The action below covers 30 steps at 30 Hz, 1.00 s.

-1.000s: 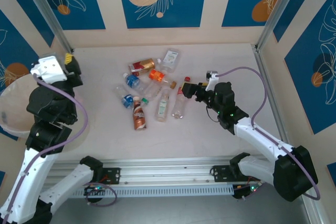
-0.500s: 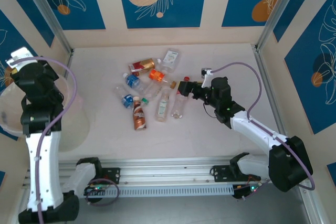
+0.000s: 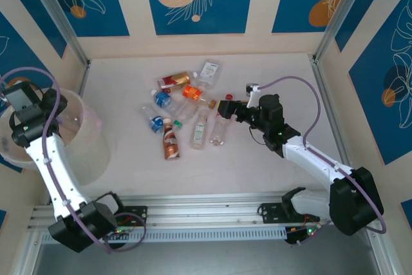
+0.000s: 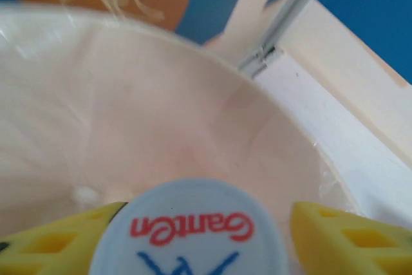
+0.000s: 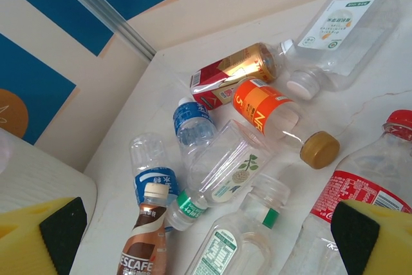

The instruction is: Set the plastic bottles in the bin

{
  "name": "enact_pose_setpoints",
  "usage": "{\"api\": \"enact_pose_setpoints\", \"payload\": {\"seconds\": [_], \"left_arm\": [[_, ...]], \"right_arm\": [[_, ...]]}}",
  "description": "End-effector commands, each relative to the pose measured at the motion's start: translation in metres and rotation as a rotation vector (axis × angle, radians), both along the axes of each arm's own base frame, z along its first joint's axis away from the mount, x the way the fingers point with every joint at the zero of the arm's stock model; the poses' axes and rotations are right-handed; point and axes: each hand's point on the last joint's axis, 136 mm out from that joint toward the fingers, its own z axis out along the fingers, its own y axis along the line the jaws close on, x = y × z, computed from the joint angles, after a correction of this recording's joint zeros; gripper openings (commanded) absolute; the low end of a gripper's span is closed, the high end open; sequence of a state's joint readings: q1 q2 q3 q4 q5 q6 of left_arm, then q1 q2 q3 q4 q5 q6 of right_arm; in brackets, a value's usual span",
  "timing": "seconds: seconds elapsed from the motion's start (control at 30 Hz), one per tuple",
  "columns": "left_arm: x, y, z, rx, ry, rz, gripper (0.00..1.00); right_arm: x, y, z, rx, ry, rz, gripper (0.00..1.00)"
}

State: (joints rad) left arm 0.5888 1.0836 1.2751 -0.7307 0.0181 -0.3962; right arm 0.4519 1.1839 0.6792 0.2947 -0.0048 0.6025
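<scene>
My left gripper (image 4: 206, 218) hangs inside the bin (image 4: 129, 94), a big pale pink bucket at the table's left edge (image 3: 82, 102). A pale blue-white bottle cap (image 4: 190, 230) sits between its yellow fingers; the left finger touches it and the right finger (image 4: 341, 236) stands a little apart, so the jaws are open. Several plastic bottles lie clustered mid-table: red-gold (image 3: 174, 81), orange (image 3: 192, 92), brown (image 3: 170, 141), red-labelled (image 3: 221, 127). My right gripper (image 3: 226, 106) hovers open at the cluster's right edge, the red-labelled bottle (image 5: 360, 191) by its right finger.
Patterned walls and metal posts (image 3: 61, 17) close in the table at the back and sides. The rail (image 3: 206, 223) with both arm bases runs along the near edge. Bare tabletop (image 3: 277, 75) lies right of the bottles.
The left arm has swung left and out over the bin with the bottle, and its jaws have widened. The right gripper has shifted slightly left toward the bottles.
</scene>
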Motion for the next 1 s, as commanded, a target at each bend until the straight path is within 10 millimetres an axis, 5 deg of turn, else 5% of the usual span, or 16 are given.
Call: {"api": "enact_pose_setpoints", "payload": {"seconds": [0.0,0.63,0.97], "left_arm": [[-0.003,-0.015,-0.008,-0.088,-0.003,-0.037,0.89],[0.014,-0.073,0.051,-0.062,-0.185,-0.226,1.00],[0.032,-0.149,0.074,0.088,-0.213,-0.384,1.00]], "right_arm": [[0.002,0.004,0.015,0.009,-0.033,0.018,0.99],[0.000,0.001,0.012,0.006,-0.026,0.010,1.00],[0.004,-0.006,0.003,-0.003,0.003,-0.044,1.00]]}}
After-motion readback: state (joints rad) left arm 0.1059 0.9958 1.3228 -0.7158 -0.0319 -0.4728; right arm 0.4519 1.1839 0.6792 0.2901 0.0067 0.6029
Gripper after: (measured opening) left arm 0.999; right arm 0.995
